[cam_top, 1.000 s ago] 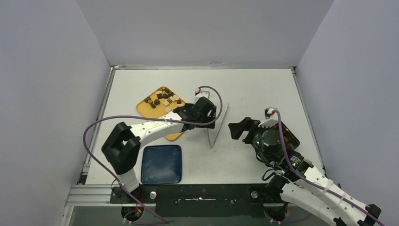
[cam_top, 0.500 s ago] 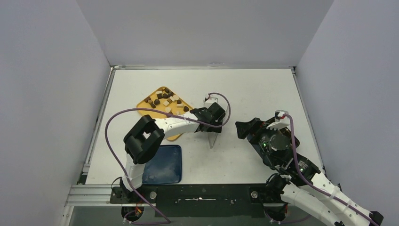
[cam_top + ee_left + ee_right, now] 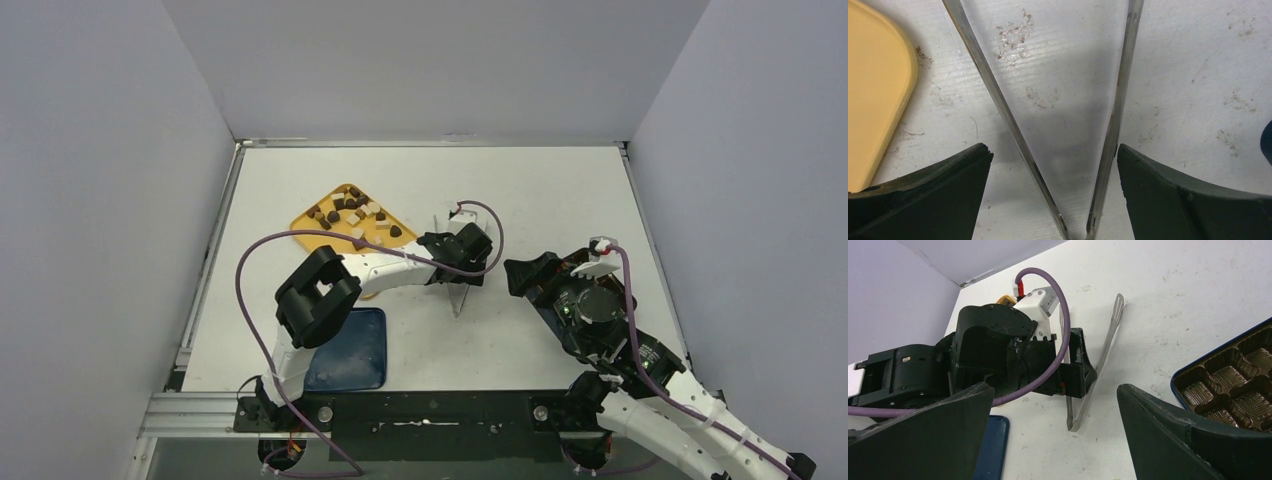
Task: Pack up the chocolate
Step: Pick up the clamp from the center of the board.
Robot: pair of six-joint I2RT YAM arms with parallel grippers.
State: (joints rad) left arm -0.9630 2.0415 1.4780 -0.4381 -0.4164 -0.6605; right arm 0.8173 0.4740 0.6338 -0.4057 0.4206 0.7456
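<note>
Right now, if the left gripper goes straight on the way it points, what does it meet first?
Probably the tongs, both arms lying under the open left gripper, with the table just beneath; depth is unclear.

Bright, even overhead light; all views are sharp. A soft grey shadow lies on the tabletop (image 3: pixel 1188 75) between the faintly glinting tongs (image 3: pixel 1007 120), beneath the left end effector (image 3: pixel 1054 149), whose black fingers (image 3: pixel 923 200) show little detail.

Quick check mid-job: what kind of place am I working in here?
Most likely a lab robot test cell, not a kitchen or shop: plain grey walls box in a scuffed white table, with an aluminium rail along its near edge.
</note>
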